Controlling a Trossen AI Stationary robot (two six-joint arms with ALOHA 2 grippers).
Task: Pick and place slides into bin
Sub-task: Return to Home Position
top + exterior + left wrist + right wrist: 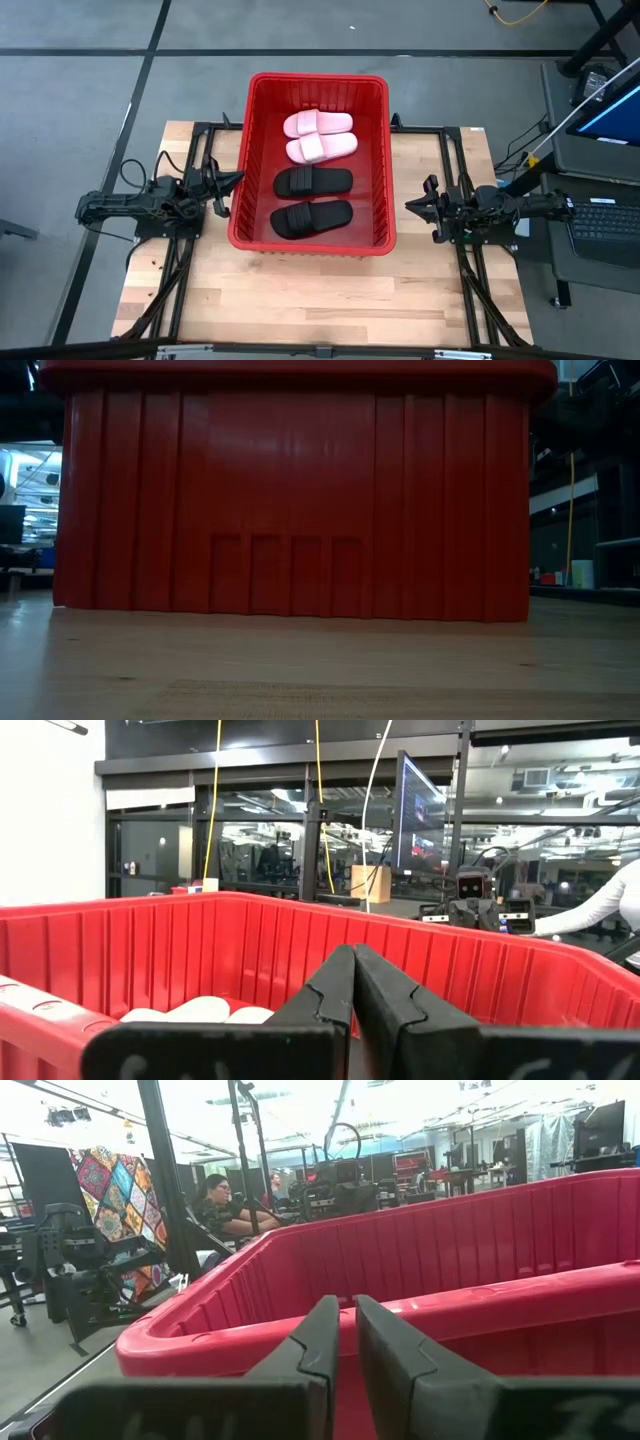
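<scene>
Flanking the filled red slotted plastic bin [318, 78], left gripper [236, 181] and right gripper [412, 205] rested, fingers together; only homing apparently remained.

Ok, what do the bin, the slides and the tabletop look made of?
Bin: moulded red plastic, slightly glossy, with ribbed walls. Pink slides and black slides: probably foam or rubber, judging by the matte, smooth look; hard to confirm from here. Tabletop: pale wood strips, grain and joints showing.
</scene>
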